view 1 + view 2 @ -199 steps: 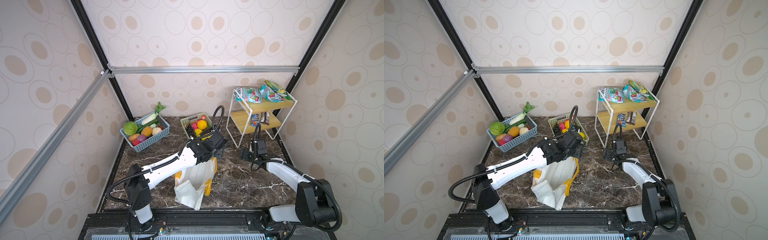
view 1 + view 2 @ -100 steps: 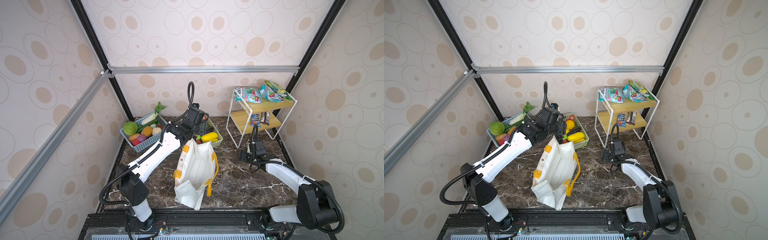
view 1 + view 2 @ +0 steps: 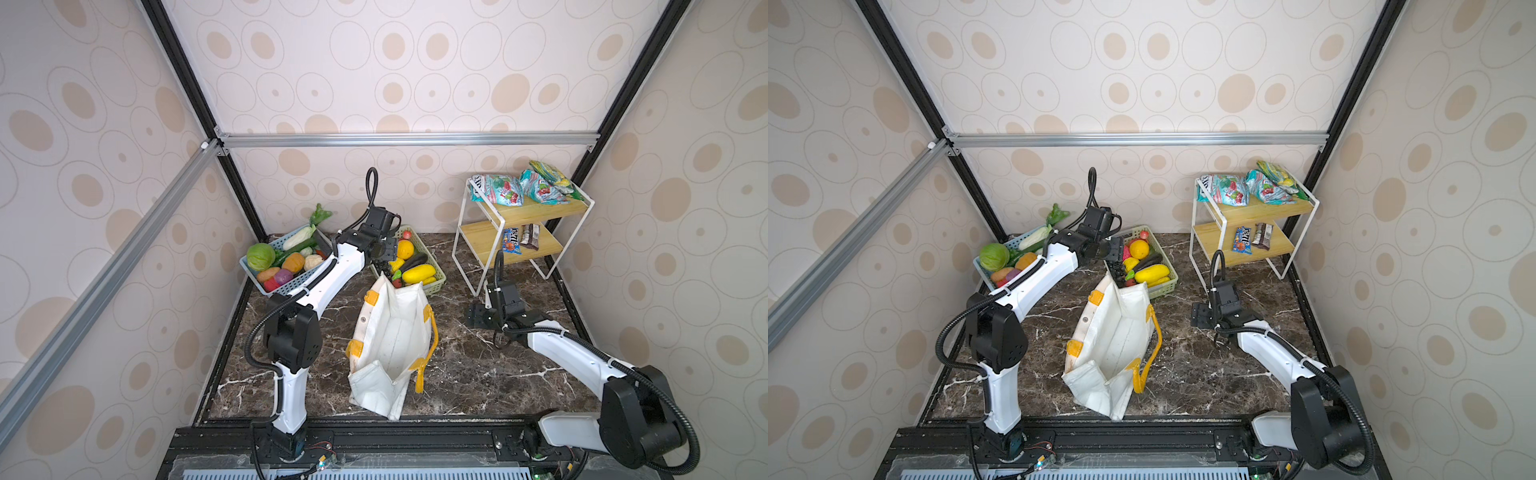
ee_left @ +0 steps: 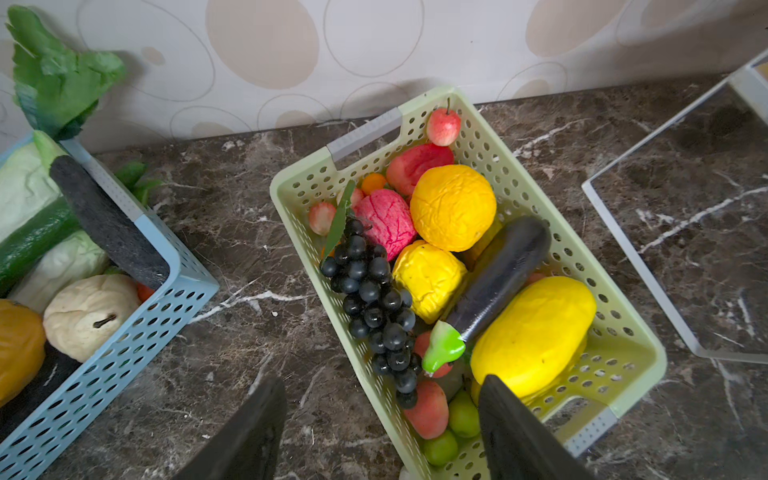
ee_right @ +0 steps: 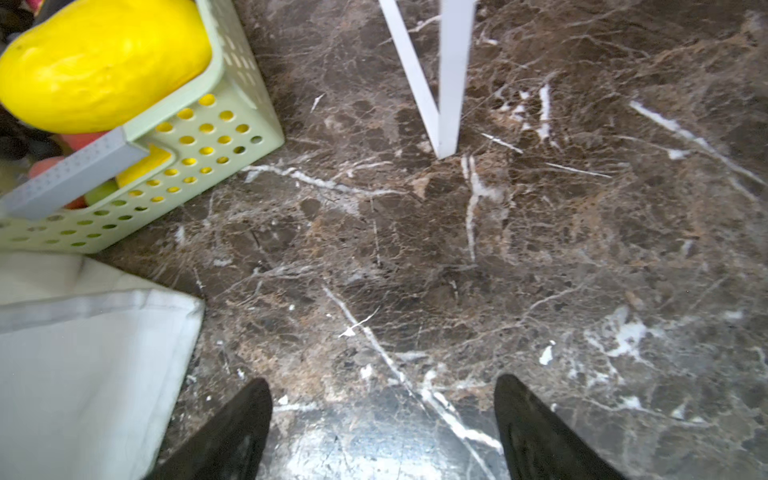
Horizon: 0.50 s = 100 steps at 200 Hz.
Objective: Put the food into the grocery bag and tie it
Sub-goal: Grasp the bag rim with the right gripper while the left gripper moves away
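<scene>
The grocery bag (image 3: 392, 340) lies open-mouthed on the marble at the centre, and its cream corner (image 5: 83, 353) shows in the right wrist view. Food fills the green basket (image 4: 623, 357) behind it: an orange (image 4: 453, 206), a big yellow fruit (image 4: 534, 334), a smaller yellow one (image 4: 428, 276), black grapes (image 4: 370, 291) and an eggplant. My left gripper (image 4: 380, 380) hangs open above that basket's near side wall, holding nothing. A purple onion (image 3: 284, 276) sits in the blue basket (image 3: 291, 286). My right gripper (image 5: 382, 380) is open over bare marble, right of the bag.
A white wire shelf (image 3: 523, 216) stands at the back right with snack packets (image 3: 498, 191) on top and candy bars (image 3: 521, 239) below. Its leg (image 5: 451, 83) is just ahead of my right gripper. Walls close in the back and both sides.
My left arm has swung from over the bag back to the green basket, and its jaws have widened a little. The right arm has shifted a little to the left, and the bag has not moved.
</scene>
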Motion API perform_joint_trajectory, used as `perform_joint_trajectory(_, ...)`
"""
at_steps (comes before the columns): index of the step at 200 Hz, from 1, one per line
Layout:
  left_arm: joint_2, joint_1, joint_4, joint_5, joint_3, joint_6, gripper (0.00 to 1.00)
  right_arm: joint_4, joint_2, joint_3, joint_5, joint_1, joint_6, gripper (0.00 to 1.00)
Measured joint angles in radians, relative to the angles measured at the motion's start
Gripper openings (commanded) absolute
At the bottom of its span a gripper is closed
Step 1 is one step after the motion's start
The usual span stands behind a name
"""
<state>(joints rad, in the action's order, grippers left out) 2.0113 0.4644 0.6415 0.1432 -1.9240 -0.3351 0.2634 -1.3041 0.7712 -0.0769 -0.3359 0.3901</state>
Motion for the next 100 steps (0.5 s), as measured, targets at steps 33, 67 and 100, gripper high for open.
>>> perform_joint_trajectory(33, 0.069, -0.025, 0.0, -0.03, -0.048, 0.0, 0.73, 0.006, 0.01, 0.044, 0.016, -0.076, 0.021, 0.84)
perform_joint_trajectory(67, 0.148, -0.047, 0.002, -0.053, -0.114, 0.0, 0.73, 0.028, 0.034, 0.164, 0.03, -0.158, 0.067, 0.8)
perform_joint_trajectory(100, 0.195, -0.067, 0.005, -0.06, -0.156, 0.0, 0.73, 0.063, 0.087, 0.262, 0.052, -0.261, 0.126, 0.68)
